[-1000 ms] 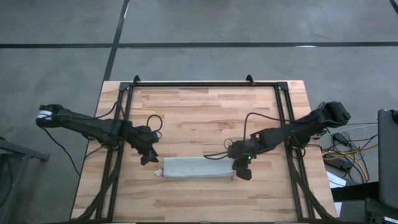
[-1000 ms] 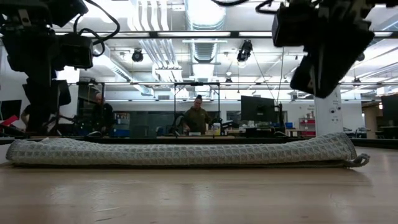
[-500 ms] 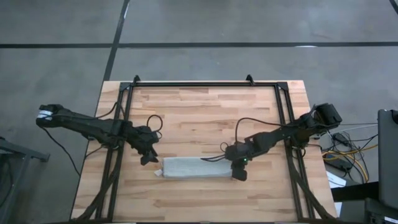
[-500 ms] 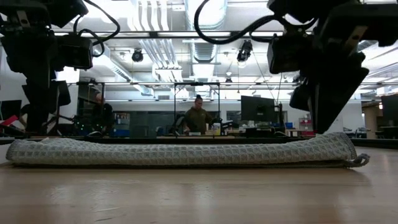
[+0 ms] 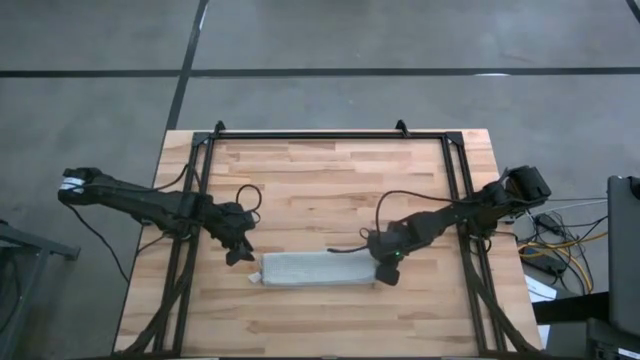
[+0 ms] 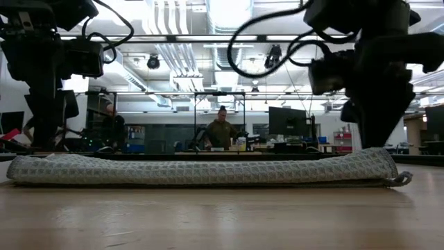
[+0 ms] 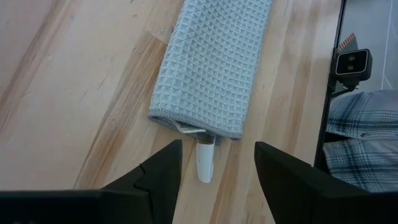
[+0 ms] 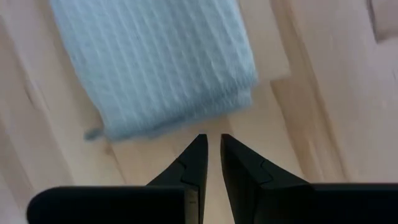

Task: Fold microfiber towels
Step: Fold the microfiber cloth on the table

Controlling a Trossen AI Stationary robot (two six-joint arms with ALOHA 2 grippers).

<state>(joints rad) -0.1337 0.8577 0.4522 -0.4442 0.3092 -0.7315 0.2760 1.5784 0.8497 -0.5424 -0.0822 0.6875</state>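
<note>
Right gripper (image 5: 388,274) has shifted since a second ago — it sat just off the towel's right end then, and now hangs directly over that end; in the low view it has gone from tilted and high to upright, tip close above the cloth. Left gripper (image 5: 236,253) unchanged, parked just beyond the towel's left end.

One soft grey-green waffle-weave microfiber towel (image 5: 317,270), folded into a long narrow strip, lies flat on the near half of the pale wooden butcher-block tabletop (image 5: 320,180). One small white tag (image 7: 204,162) pokes out from the strip's left end; no writing legible on it.

Left gripper: fingers (image 7: 160,171) spread wide, nothing between them, tag lying in the gap below. Right gripper: fingers (image 8: 194,162) nearly together, a thin slit left — holding nothing, tips just short of the towel edge.

Black metal frame (image 5: 330,135) borders the tabletop. Grey floor around it. Low view shows a workshop room beyond — ceiling ducts, strip lights, one monitor (image 6: 288,122), two people (image 6: 220,131) standing far back.
</note>
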